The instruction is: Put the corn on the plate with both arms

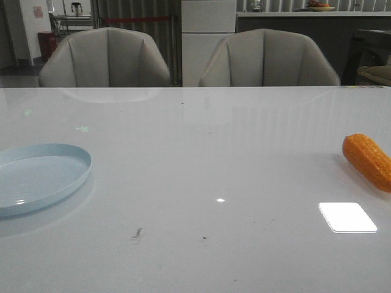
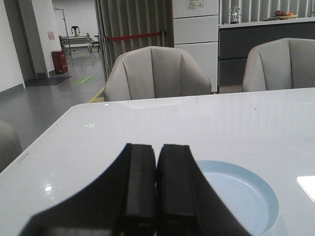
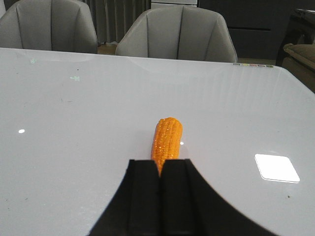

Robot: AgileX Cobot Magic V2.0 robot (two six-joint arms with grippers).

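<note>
corn (image 1: 368, 161) lies far right on the table (image 1: 201, 152), plate (image 1: 40, 177) far left, well apart, hence two arms. right gripper (image 3: 161, 172) pressed together, lined up just behind the corn. left gripper (image 2: 156, 167) also closed, holding nothing, short of the plate, high above the table.

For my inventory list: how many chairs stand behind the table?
2. One chair is behind the table's far-left edge, another chair behind the far-right; more may be hidden outside view.
</note>
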